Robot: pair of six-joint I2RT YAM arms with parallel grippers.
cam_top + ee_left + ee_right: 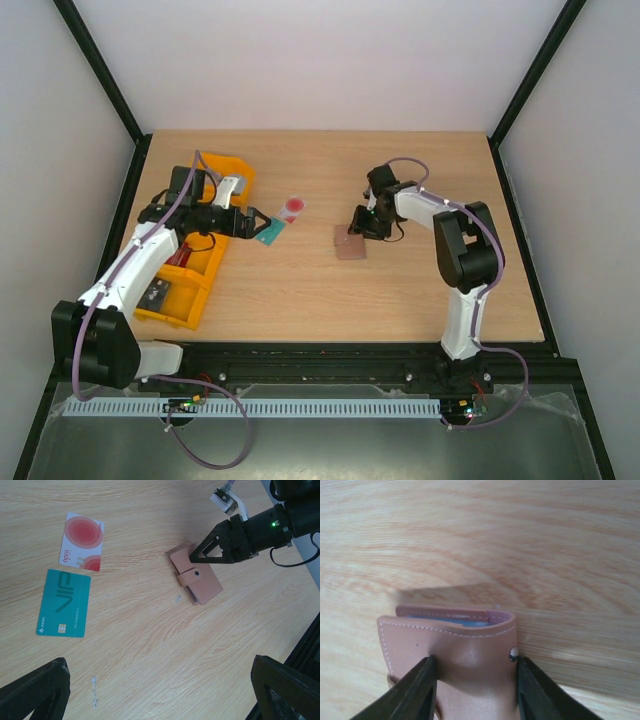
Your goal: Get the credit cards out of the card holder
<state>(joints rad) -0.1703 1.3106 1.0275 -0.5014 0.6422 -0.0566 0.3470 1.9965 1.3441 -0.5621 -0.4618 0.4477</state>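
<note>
Right wrist: right end effector (475, 660) pinches reddish-brown leather card holder (450, 630) by its body, near the edge, left end effector (255, 225) spread; teal-green plastic card (63, 603) and white-pink plastic card (81, 541) lie apart from it (already out). Next, likely: lift.

Bright, even, diffuse light from above; white walls slightly washed out. Worktop (300, 290) evenly lit, no glare. Shadows under arms soft and short. Right wrist view: card holder (455, 650) very close, slightly soft, pale blurred shadow behind it. Left wrist view sharp; left pincer (160, 662) tips dark, blurred at bottom corners.
</note>
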